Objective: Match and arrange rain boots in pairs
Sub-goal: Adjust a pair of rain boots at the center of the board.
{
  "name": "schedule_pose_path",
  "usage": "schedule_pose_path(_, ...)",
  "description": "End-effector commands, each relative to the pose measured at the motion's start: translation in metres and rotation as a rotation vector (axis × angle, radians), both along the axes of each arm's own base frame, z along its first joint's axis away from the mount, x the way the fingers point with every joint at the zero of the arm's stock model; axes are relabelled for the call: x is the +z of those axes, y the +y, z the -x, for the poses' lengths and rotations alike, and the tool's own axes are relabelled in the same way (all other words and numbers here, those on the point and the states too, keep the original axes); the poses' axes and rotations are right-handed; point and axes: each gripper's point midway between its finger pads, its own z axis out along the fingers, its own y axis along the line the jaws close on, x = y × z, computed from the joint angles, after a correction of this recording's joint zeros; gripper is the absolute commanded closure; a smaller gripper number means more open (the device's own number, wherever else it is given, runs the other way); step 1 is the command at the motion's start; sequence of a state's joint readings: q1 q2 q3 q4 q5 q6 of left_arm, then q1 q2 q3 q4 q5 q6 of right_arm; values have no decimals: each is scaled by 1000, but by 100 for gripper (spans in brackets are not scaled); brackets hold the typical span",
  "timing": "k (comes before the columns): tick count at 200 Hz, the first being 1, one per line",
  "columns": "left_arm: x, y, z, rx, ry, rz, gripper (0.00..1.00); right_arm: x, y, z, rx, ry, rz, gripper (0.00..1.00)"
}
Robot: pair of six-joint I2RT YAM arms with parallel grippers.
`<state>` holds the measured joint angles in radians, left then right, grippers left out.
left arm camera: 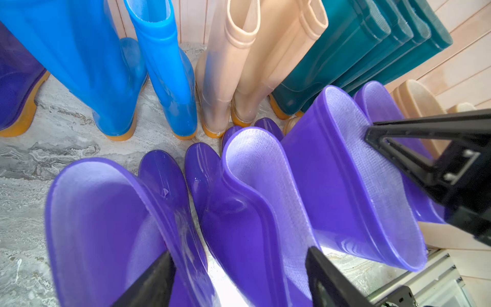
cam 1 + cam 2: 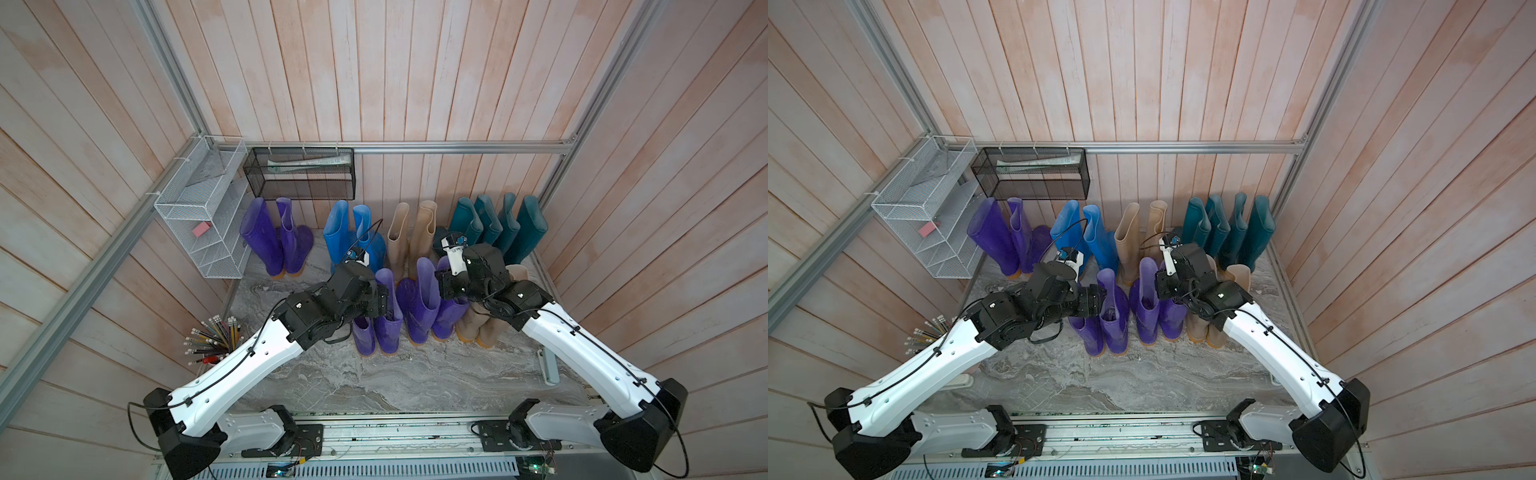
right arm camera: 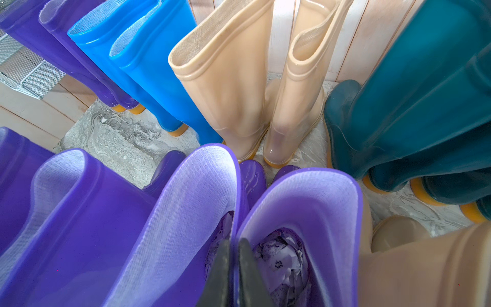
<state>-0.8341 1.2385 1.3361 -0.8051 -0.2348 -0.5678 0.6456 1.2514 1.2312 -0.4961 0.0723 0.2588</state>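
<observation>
Right wrist view has the right pincer (image 3: 235,247) at lower centre, fingers nearly together and clamped on the thin cuff wall of a purple boot (image 3: 305,202). Its neighbour (image 3: 186,202) presses against that same wall, and I cannot tell whether its cuff is caught too. Both stand in the front row on the counter (image 2: 415,382), at frame centre in both top views.

The step looks like shifting this boot snug against its mate. To do it well, lift only enough to clear the sole. Keep the shaft upright, since the soft cuff will likely fold under a sideways pull. Move slowly so the touching boots do not topple. The left pincer (image 1: 239,252), fingers wide apart and holding nothing, stands over a third boot (image 1: 252,202) at lower centre of the left wrist view and could steady it.

Crumpled paper (image 3: 281,263) inside the shafts shows only in the right wrist view. The wrists hide the grip in both top views. Only those views give the layout: purple pair (image 2: 270,241), blue pair (image 2: 349,232), beige pair (image 2: 411,232) and teal boots (image 2: 498,224) along the back wall, and a front beige pair (image 2: 482,328) at the front row's right end.
</observation>
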Motion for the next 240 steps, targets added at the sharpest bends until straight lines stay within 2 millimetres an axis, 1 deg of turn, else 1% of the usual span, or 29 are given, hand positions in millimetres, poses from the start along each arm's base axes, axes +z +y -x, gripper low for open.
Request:
schedule_pose_path(1,-8,-4,-1,-24,16,-20,22,-3,1,4,14,5,-1,90)
schedule_pose_path(8,-9,-5,-1,-29,16,-17,22,-4,1,5,15,9,-2,90)
schedule_pose_path(26,-15,-11,-2,-49,23,-11,27,-7,2,5,18,15,-1,90)
schedule_pose_path(42,-21,-14,-4,-59,26,-19,37,-9,2,5,18,20,-1,90)
schedule_pose_path(54,-25,-13,-6,-57,26,-31,39,-10,4,5,24,23,-7,91)
schedule_pose_path(65,-29,-12,-7,-65,19,-41,50,-12,6,6,35,31,-15,92)
schedule_pose_path(75,-31,-8,-9,-61,16,-44,56,-12,8,7,44,34,-23,96)
schedule_pose_path(82,-31,-5,-10,-69,8,-48,70,-13,10,7,49,38,-28,98)
schedule_pose_path(87,-31,-2,-11,-65,-5,-57,94,-13,11,7,52,39,-30,100)
schedule_pose_path(88,-30,-1,-11,-63,-8,-60,98,-13,11,7,52,39,-33,100)
schedule_pose_path(89,-30,0,-12,-61,-11,-63,100,-12,11,7,52,38,-33,100)
schedule_pose_path(107,-26,13,-16,-52,-66,-101,100,-10,17,7,72,43,-58,100)
schedule_pose_path(123,-18,24,-20,-44,-97,-121,100,-8,23,7,82,45,-86,100)
schedule_pose_path(153,-2,43,-26,-12,-126,-160,100,14,36,9,93,1,-171,100)
schedule_pose_path(175,6,46,-27,2,-136,-139,100,27,46,13,107,-14,-221,100)
schedule_pose_path(191,6,46,-27,16,-131,-128,100,33,51,14,108,-18,-238,100)
schedule_pose_path(213,10,49,-25,26,-137,-115,100,37,61,18,121,-7,-255,100)
schedule_pose_path(229,14,48,-23,-5,-158,-128,100,39,66,21,129,-1,-275,100)
schedule_pose_path(240,13,49,-22,-16,-163,-147,100,44,69,24,132,-6,-300,100)
